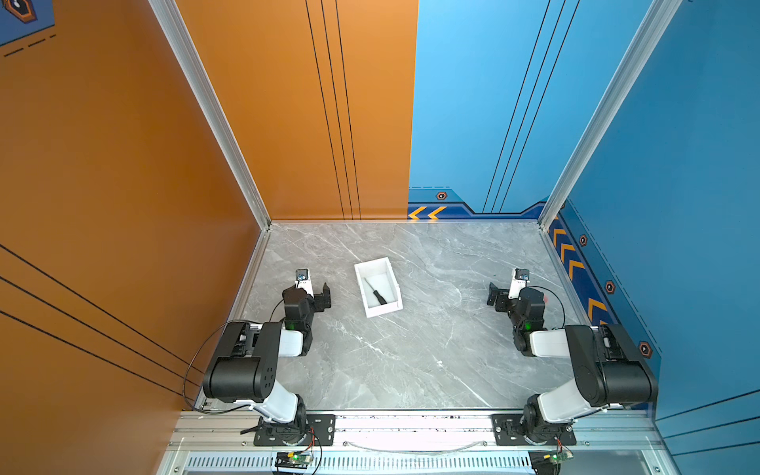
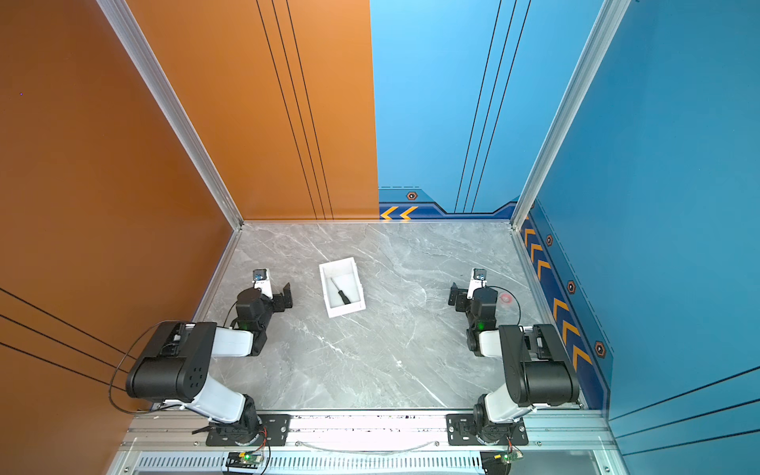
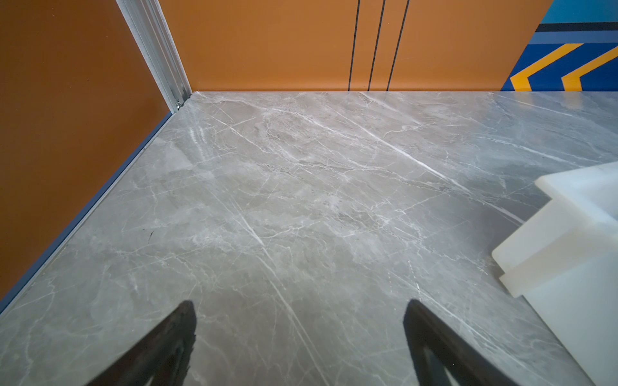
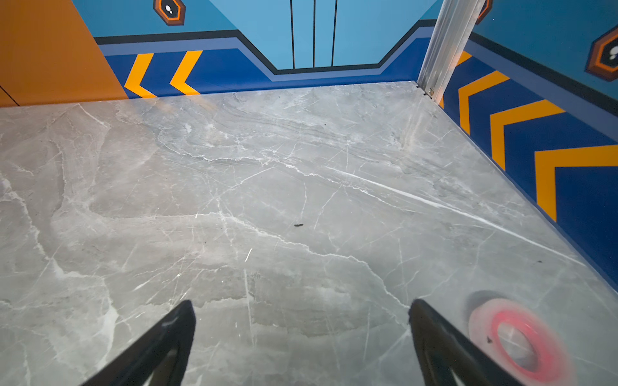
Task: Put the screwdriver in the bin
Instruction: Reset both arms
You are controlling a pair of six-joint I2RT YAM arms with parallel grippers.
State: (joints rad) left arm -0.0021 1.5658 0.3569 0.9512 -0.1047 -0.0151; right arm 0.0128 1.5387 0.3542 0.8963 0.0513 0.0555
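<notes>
Your left hand point(image 3: 299, 310) is released, its jaws spread wide over bare table point(image 3: 301, 200), with the white bin point(image 1: 384, 310) just beside it. Your right hand point(image 4: 301, 309) is released as well, jaws wide, well apart from the bin, a blurred red ring point(image 4: 498, 322) lying just beside it. The screwdriver point(image 1: 375, 290) lies slantwise inside the bin, black handle toward the arms' bases, touching neither hand.

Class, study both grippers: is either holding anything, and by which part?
Nothing is held. The left gripper and the right gripper both stand open and empty; the screwdriver lies inside the bin, touched by neither.
</notes>
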